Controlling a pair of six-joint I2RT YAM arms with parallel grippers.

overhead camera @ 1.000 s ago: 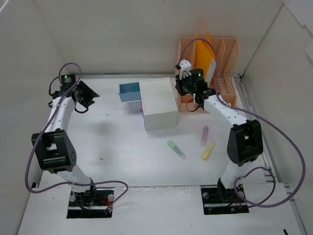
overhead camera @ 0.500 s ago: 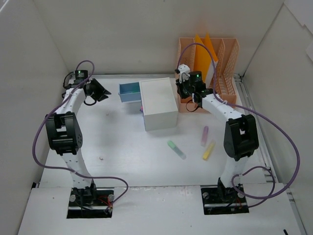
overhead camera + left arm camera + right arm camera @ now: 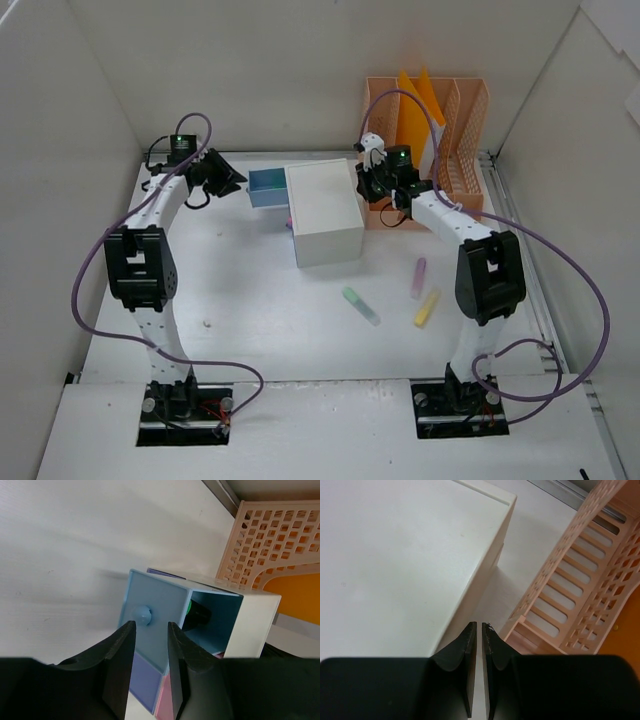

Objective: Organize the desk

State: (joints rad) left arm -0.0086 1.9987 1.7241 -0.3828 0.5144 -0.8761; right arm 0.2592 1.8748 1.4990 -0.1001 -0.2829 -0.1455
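Observation:
The desk [image 3: 240,300] is the white tabletop between white walls. On it stands a white box [image 3: 325,210] with a blue drawer [image 3: 266,187] pulled out to the left. My left gripper [image 3: 228,179] is open and empty just left of the drawer. In the left wrist view the gripper [image 3: 150,626] points at the drawer front [image 3: 160,630], with its round knob [image 3: 141,615] just beyond the fingertips. A green-and-black item [image 3: 194,614] lies inside the drawer. My right gripper [image 3: 367,182] is shut and empty, in the gap between the box [image 3: 395,555] and an orange rack [image 3: 580,595].
The orange file rack [image 3: 425,150] with yellow folders stands at the back right. Green [image 3: 360,305], purple [image 3: 418,277] and yellow [image 3: 427,307] markers lie on the desk right of centre. Purple and pink drawer fronts [image 3: 145,680] show below the blue one.
My left arm has swung right from the left wall up to the blue drawer's front. My right gripper has moved down slightly beside the box.

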